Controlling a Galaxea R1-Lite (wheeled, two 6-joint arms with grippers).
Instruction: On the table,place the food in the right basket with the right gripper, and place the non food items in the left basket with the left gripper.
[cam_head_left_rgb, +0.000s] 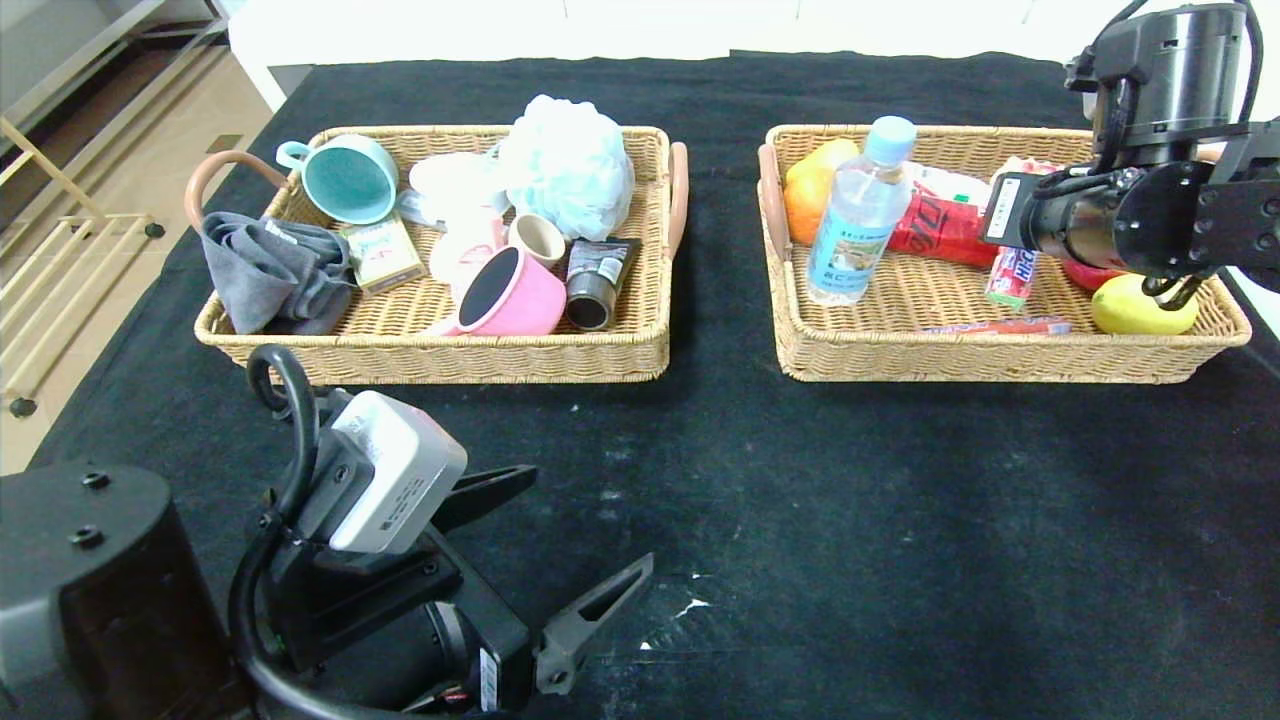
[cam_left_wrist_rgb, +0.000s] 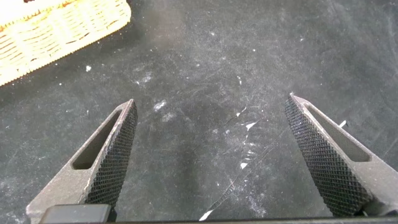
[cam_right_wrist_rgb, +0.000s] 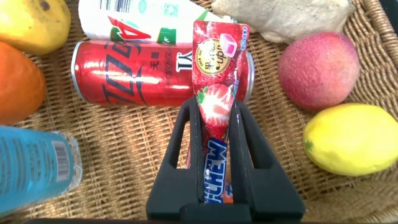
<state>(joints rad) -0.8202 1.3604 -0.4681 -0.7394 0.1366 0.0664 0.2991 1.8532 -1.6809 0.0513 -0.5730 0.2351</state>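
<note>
Nearest, the left gripper (cam_head_left_rgb: 545, 560) hangs over the bare table (cam_head_left_rgb: 850, 520) with its fingers wide apart. Farther right, the right gripper (cam_right_wrist_rgb: 214, 134) is clamped on the Hi-Chew candy stick (cam_right_wrist_rgb: 214, 112) above the right basket (cam_head_left_rgb: 1000, 365), beside the red can (cam_right_wrist_rgb: 137, 74).

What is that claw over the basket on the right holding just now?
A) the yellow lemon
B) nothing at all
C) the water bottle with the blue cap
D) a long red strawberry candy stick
D: the right wrist view shows the right gripper shut on the Hi-Chew candy stick, held above the right basket; the bottle stands untouched.
</note>
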